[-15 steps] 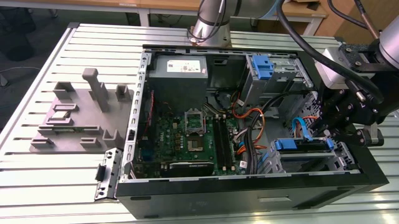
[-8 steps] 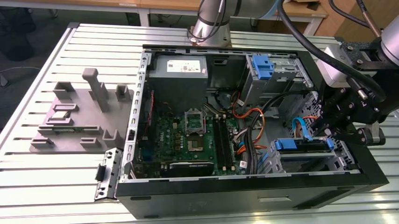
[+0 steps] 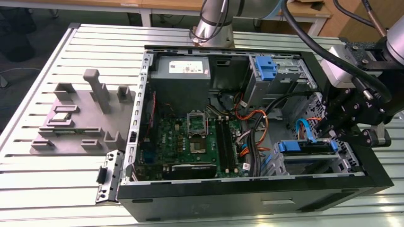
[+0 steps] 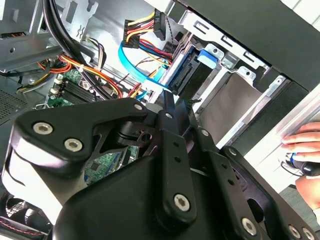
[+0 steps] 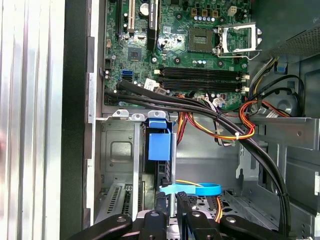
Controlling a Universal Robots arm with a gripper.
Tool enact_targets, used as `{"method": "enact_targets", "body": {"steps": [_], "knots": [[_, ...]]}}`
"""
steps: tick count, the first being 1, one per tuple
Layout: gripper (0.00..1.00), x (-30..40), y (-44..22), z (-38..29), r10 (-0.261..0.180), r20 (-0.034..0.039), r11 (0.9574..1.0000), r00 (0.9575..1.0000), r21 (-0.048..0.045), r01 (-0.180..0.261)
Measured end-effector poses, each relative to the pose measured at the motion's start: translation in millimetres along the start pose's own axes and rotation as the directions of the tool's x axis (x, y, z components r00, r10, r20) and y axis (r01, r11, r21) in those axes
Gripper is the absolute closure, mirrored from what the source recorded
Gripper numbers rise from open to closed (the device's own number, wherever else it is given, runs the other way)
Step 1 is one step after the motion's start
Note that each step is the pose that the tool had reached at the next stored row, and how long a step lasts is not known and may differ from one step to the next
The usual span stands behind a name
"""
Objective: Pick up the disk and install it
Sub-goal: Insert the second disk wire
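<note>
The disk (image 3: 303, 147), blue-framed, stands on edge in the drive cage (image 3: 328, 163) at the case's front corner on the exterior view's right. In the first wrist view its blue carrier (image 5: 160, 145) sits in a cage slot, running back toward my gripper (image 5: 171, 210). The two black fingers (image 5: 158, 212) are close together by the light-blue cable. My gripper (image 3: 329, 136) hangs beside the cage. In the second wrist view a fingertip (image 4: 170, 106) points at the blue carrier end (image 4: 206, 55).
A light-blue flat cable (image 5: 195, 189) loops beside the fingers. Orange and black wire bundles (image 5: 225, 127) cross above the cage. The motherboard (image 3: 192, 142) covers part of the case floor. An upright blue bracket (image 3: 267, 67) is fixed to the far cage. A person's hand (image 4: 305, 145) rests outside the case.
</note>
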State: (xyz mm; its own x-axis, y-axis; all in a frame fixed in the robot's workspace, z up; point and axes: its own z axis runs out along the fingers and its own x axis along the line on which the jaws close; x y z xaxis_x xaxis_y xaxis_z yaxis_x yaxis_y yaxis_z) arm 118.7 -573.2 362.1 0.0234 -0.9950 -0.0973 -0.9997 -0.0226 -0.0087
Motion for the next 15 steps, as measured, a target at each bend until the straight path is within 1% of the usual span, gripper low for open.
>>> {"method": "enact_targets", "body": {"steps": [6, 12, 15], "knots": [[0.76, -0.1, 0.0, -0.7, 0.000, 0.0001, 1.0000, 1.0000, 0.0000, 0.000], [0.76, -0.4, 0.0, -3.6, 0.000, 0.0001, 1.0000, 1.0000, -0.0007, 0.000], [0.76, -0.4, 0.0, -3.6, 0.000, 0.0004, 1.0000, 1.0000, -0.0007, 0.000]]}}
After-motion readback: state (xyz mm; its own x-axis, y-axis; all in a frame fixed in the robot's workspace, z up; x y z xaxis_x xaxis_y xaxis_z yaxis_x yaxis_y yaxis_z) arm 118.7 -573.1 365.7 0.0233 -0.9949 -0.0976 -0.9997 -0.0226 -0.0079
